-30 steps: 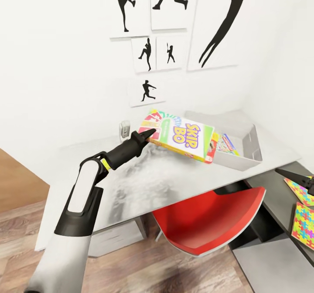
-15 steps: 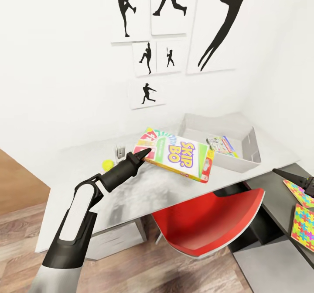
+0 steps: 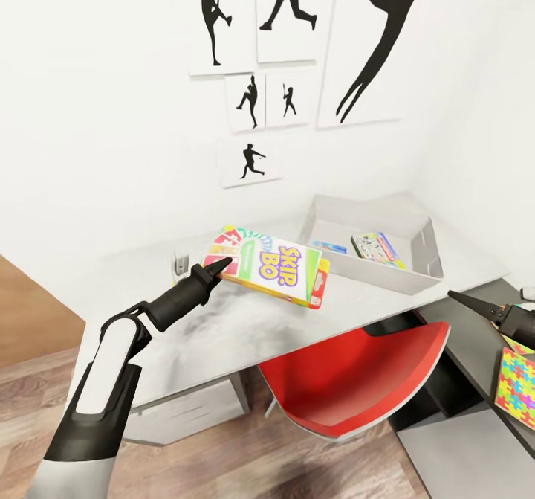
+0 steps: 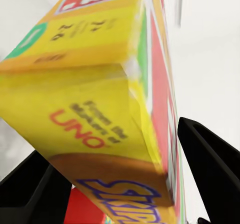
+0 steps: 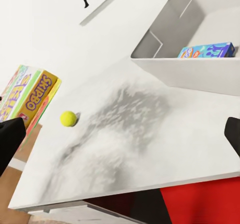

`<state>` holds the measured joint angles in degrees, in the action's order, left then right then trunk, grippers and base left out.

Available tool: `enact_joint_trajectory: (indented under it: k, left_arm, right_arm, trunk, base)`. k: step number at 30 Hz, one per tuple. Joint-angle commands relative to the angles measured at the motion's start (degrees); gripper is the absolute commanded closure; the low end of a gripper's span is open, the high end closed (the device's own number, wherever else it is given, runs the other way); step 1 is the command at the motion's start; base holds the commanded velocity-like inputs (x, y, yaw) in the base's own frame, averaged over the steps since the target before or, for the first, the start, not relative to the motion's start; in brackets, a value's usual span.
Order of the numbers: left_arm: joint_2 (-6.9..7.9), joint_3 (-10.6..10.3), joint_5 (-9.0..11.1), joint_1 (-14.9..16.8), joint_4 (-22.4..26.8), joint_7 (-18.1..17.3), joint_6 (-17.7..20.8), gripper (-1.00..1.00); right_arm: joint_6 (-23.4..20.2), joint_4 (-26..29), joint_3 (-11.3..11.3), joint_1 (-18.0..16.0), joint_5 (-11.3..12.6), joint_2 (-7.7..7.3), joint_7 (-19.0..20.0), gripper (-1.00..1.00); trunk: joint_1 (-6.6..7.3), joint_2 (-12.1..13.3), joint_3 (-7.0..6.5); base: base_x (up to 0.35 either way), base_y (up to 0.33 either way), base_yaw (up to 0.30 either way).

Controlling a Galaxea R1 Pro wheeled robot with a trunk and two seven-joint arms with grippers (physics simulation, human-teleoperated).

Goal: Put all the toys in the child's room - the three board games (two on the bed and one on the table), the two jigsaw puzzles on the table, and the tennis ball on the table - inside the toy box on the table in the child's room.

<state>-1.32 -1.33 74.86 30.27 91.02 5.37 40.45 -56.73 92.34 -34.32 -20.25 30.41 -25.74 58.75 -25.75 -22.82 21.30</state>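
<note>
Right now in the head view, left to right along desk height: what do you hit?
left gripper → SKIP BO board game held in it → toy box → right gripper → jigsaw puzzle at the right edge.

Head: high, looking down on table (image 3: 245, 320) | left wrist: close on SKIP BO box (image 4: 100, 109) | right wrist: low across table; box shared.

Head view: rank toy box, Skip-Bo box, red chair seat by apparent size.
1. Red chair seat, though it is nearer the camera.
2. Toy box.
3. Skip-Bo box, held in the left gripper.
</note>
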Motion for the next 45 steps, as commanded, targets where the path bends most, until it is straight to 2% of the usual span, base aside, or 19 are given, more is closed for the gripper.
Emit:
enact_joint_trajectory:
  k: [1,5,20,26,35,45]
  left_arm:
    - [-0.02,0.04,0.71,0.04,0.07,0.57,0.19,1.0]
    - [0.71,0.28,1.25,-0.08,-0.22,0.33,-0.03,1.0]
    - [1.05,0.75,1.56,-0.77,-0.31,-0.4,-1.24,1.0]
    - [1.13,2.28,0.97,-1.33,-0.32,-0.35,-1.81,1.0]
    - [1.14,2.62,0.92,-1.46,-0.43,0.24,-1.93,1.0]
    - [1.14,2.8,1.49,-2.16,-1.33,-1.41,-2.02,1.0]
  right_arm:
    - [-0.21,0.0,-0.04,-0.06,-0.11,-0.01,0.23,-1.0]
    - [-0.38,0.02,0.12,-0.15,-0.16,0.02,0.23,-1.0]
    - [-0.4,0.03,2.11,-0.3,-0.22,-0.09,0.23,-1.0]
    - [-0.41,0.03,2.25,-0.35,-0.23,-0.37,0.23,-1.0]
    - [-0.4,0.03,2.25,-0.36,-0.25,-0.39,0.23,-1.0]
    - [-0.4,0.03,2.24,-0.4,-0.26,-0.44,0.18,-1.0]
  trunk:
    - [-0.03,-0.1,0.03]
    - [-0.03,-0.1,-0.29]
    - [-0.03,-0.1,-1.62]
    - [-0.03,-0.1,-2.17]
    - [-0.03,-0.1,-3.01]
    - [-0.03,-0.1,-3.93]
  base:
    - [0.0,0.0,-0.047]
    - [0.0,0.0,-0.051]
    - [0.0,0.0,-0.017]
    - [0.0,0.0,-0.001]
    - [0.0,0.0,0.0]
    - [0.0,0.0,0.0]
